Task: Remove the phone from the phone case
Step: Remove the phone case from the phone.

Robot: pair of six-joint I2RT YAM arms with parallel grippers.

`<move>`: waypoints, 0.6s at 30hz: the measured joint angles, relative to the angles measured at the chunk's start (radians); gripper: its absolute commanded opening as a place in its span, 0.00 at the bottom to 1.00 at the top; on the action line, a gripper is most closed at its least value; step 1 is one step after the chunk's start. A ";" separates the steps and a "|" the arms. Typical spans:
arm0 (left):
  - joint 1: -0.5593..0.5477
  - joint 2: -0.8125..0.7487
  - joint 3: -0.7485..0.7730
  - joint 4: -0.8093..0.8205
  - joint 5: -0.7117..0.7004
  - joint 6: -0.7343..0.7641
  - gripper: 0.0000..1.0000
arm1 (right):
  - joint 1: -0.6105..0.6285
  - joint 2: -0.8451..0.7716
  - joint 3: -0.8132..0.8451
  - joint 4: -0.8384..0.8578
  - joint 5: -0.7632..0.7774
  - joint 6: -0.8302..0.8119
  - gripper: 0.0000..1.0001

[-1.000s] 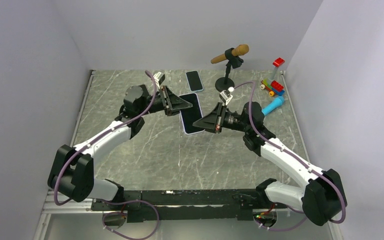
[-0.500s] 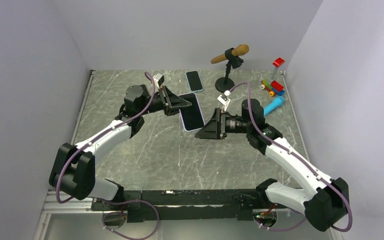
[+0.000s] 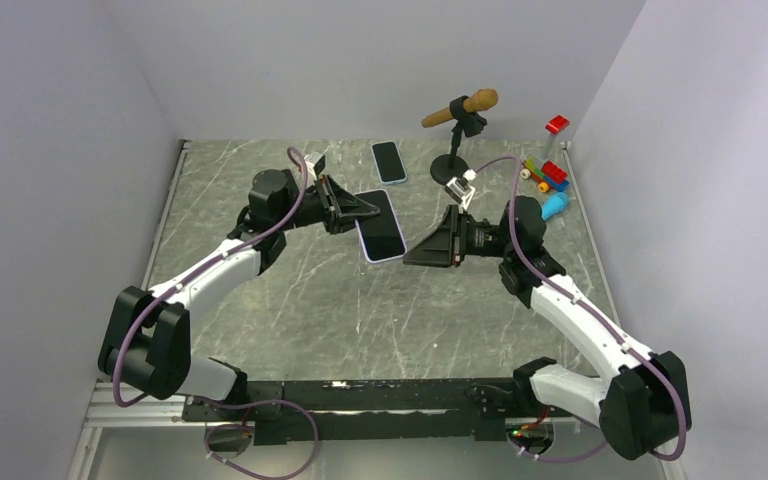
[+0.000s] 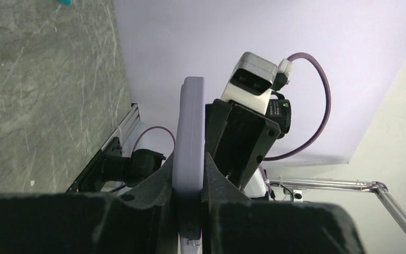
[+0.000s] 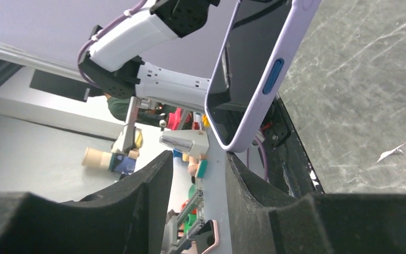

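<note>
Top external view: the left gripper point(image 3: 368, 211) is clamped on one edge of the cased phone point(image 3: 385, 236), holding it tilted above the table point(image 3: 290, 310). The right gripper point(image 3: 412, 258) has its jaws parted and empty. It sits just beside the phone's near corner, not touching it. In the right wrist view, the case point(image 5: 254, 90) corner hangs just ahead of that gap.

Robotics laboratory test cell. Plain pale walls point(image 3: 360, 60) enclose a marble-patterned desk point(image 3: 290, 300) on three sides. Two cabled arms point(image 3: 210, 275) are bolted to a base rail point(image 3: 380, 390) at its near edge. Toy props point(image 3: 555, 172) lie far right.
</note>
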State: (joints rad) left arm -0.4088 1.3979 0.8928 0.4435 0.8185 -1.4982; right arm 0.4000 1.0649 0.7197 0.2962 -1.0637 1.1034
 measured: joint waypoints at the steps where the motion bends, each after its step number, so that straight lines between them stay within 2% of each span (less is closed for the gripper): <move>1: 0.000 0.000 0.000 0.000 -0.001 -0.001 0.00 | -0.009 0.011 -0.002 0.036 -0.015 0.023 0.44; 6: 0.006 0.000 0.005 0.008 -0.003 -0.005 0.00 | -0.022 0.074 0.006 0.101 -0.066 0.058 0.39; 18: 0.007 0.000 0.011 0.065 -0.004 -0.045 0.00 | -0.028 0.159 0.016 0.201 -0.106 0.117 0.36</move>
State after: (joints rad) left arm -0.4015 1.3979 0.9039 0.5087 0.8143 -1.5436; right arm 0.3717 1.2243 0.7361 0.4969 -1.1698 1.2201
